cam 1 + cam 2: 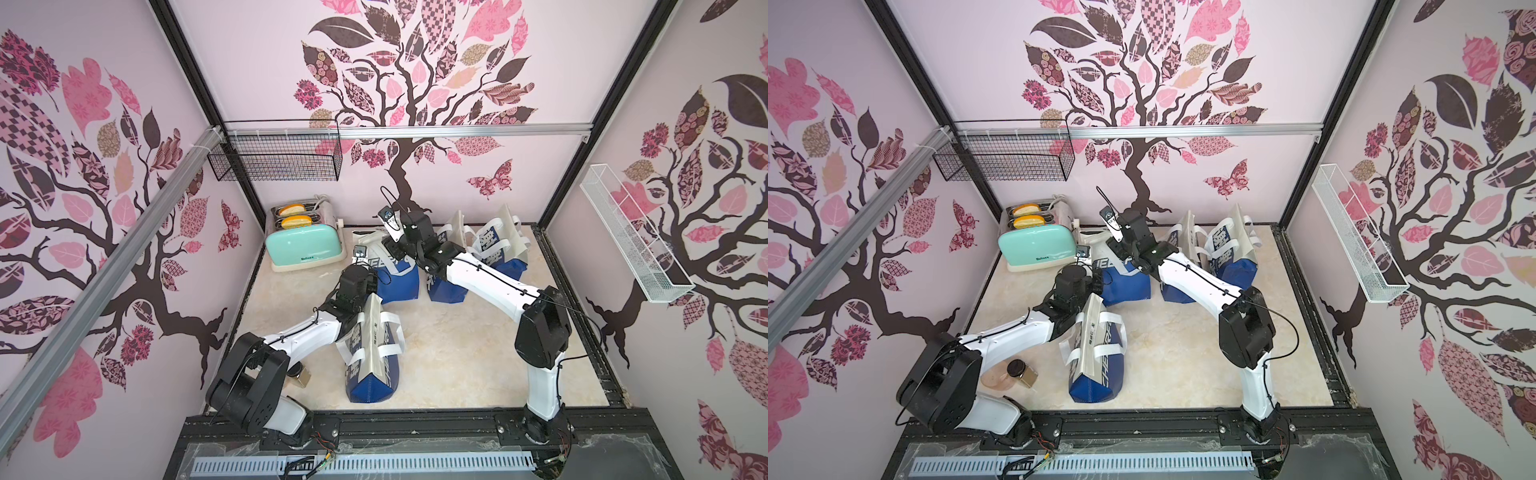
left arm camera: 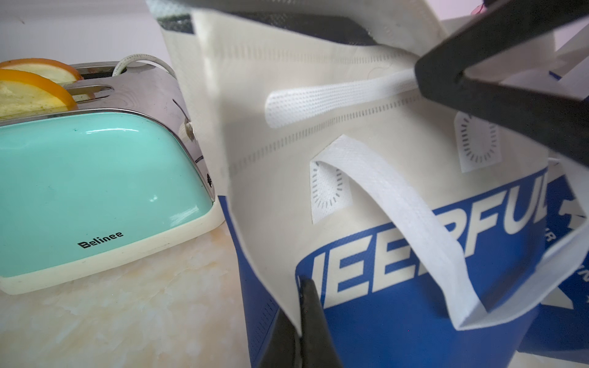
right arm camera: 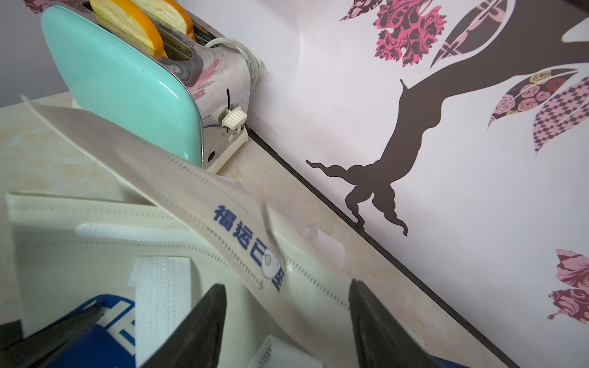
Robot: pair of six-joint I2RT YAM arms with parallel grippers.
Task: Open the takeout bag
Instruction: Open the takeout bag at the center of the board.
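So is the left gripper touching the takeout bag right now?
Touching. The left wrist view shows the left gripper shut, with the cream edge of the takeout bag pinched between its jaws.

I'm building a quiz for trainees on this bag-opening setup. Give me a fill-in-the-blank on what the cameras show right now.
1. The toaster holds ___ slices of bread.
2. The name printed on the toaster's mint side reads ___.
3. The left pincer is ___ on the cream edge of the takeout bag.
4. The right pincer, over the bag's top flap, has its jaws ___.

Missing words: two; Belinee; shut; open.
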